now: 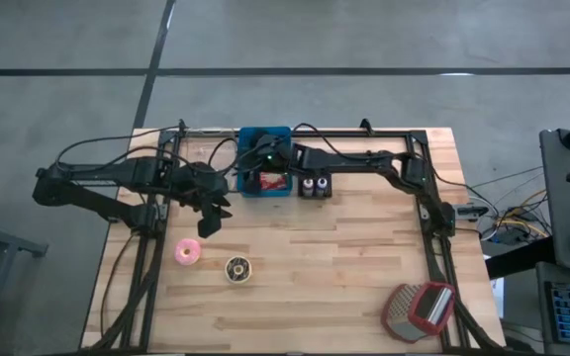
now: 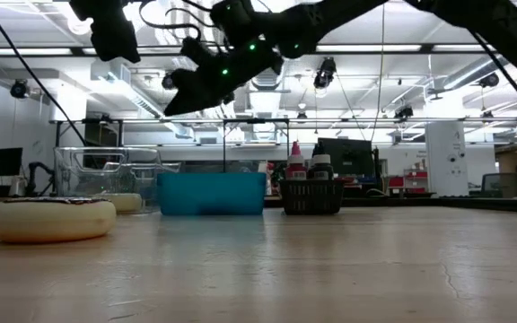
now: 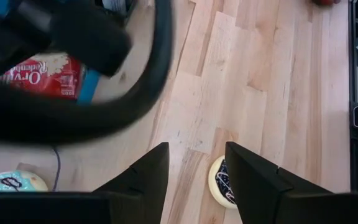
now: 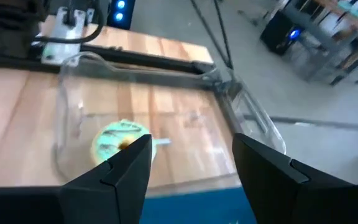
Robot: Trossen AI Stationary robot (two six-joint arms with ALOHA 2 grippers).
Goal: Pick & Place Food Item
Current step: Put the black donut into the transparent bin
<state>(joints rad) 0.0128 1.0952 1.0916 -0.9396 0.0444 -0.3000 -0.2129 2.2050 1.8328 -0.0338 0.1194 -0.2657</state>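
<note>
Two end effectors are mine, and both hang above the table with their fingers spread and nothing between them. My left end effector (image 1: 216,220) sits over the left half of the table, just behind the two doughnuts; through its wrist camera I see its dark fingers (image 3: 146,180) parted over bare wood, with the chocolate-iced doughnut (image 3: 221,182) showing just past one fingertip. That same doughnut (image 1: 237,268) lies on the table near the front, and a pink doughnut (image 1: 186,252) lies just beside it to the left, apart from it. My right end effector (image 1: 261,164) hovers over the blue bin (image 1: 249,135) at the back middle of the table, its fingers (image 4: 129,165) released and wide, looking past the bin's blue edge toward a clear container (image 4: 82,74) that holds a green-iced doughnut (image 4: 118,140). Inside the blue bin lies a red packet (image 1: 271,181). Just to the right of the bin stands a small black basket (image 1: 314,186) with bottles in it. Near the front right corner of the table rests a red and grey object (image 1: 421,309), well apart from everything else.
</note>
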